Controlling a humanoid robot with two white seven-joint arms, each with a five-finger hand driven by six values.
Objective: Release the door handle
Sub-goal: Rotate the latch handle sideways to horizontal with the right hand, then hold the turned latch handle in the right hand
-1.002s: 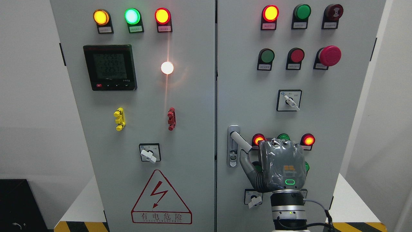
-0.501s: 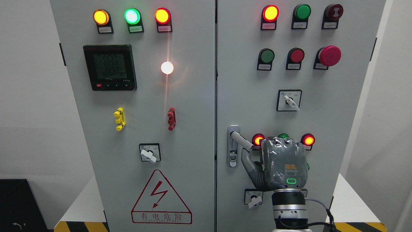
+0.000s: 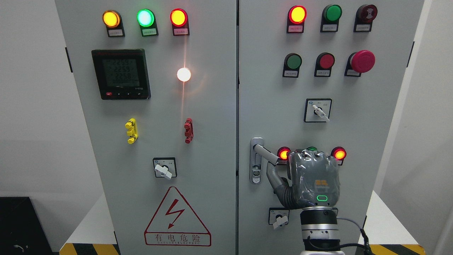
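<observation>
The door handle [image 3: 266,154] is seen just up and left of the right hand [image 3: 311,180], angled out from its lock plate [image 3: 256,161]. Whether the fingers are curled on it cannot be told; only the thumb [image 3: 274,179] is seen, below the lever. Two red lamps [image 3: 339,154] are lit on either side of the knuckles.

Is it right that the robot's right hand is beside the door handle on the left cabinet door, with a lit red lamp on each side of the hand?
Not quite. The head view shows the right hand beside the door handle on the right cabinet door, not the left. The lit red lamps flanking it are correct.
</observation>
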